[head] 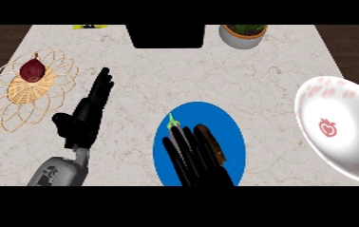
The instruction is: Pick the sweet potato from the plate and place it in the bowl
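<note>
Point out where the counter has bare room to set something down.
Bare counter lies between the blue plate, the white bowl and the potted plant. Another patch lies between the left hand and the plate. Crowded: the plate, under the right hand.

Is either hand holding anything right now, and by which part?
Nothing is held. The right hand reaches flat over the blue plate, beside the sweet potato. The left hand rests open on the counter.

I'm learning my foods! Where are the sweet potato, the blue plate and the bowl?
sweet potato [212, 143]: head view, its brown side.
blue plate [203, 112]: head view, bare top part.
bowl [308, 107]: head view, left wall.
</note>
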Robot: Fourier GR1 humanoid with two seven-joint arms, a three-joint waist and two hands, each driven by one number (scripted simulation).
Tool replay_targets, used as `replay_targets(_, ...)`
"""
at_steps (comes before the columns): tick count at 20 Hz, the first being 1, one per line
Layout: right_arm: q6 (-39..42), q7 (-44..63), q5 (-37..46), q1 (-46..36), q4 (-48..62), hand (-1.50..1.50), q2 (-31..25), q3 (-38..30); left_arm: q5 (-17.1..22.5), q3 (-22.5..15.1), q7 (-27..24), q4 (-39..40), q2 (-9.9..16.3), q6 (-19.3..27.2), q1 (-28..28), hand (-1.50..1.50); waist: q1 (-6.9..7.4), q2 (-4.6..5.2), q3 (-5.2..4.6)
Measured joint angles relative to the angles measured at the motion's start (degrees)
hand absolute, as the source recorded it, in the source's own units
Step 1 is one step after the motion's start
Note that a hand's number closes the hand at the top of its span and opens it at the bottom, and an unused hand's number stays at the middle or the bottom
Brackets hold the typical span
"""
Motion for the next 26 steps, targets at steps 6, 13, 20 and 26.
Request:
replay_targets(6, 12.11, 9.33, 1.00, -1.39, 0.76, -1.50, 2.91, -1.44, -0.77, 0.43, 0.90, 0.31, -0.62, -0.65, -0.96, 0.00, 0.33, 0.16, 0.04)
replay_targets(13, 18.64, 13.31, -1.90, -2.21, 2.90, -1.50, 4.95, -4.72, -1.65, 2.39, 2.17, -1.31, -0.89, -2.53, -0.13, 0.00, 0.47, 0.23, 0.07)
replay_targets(20, 17.85, 8.79, -3.79, 1.23, 2.00, -1.50, 4.01, -6.66, -3.75, 5.11, 2.04, 0.30, -3.37, -4.71, -0.98, 0.00, 0.35, 0.23, 0.09)
replay_targets(26, 15.44, 3.50, -7.39, 3.46, 0.75, -1.50, 3.11, -8.56, -5.23, 5.91, 2.06, -0.76, -4.68, -5.88, 0.30, 0.00, 0.38, 0.23, 0.10)
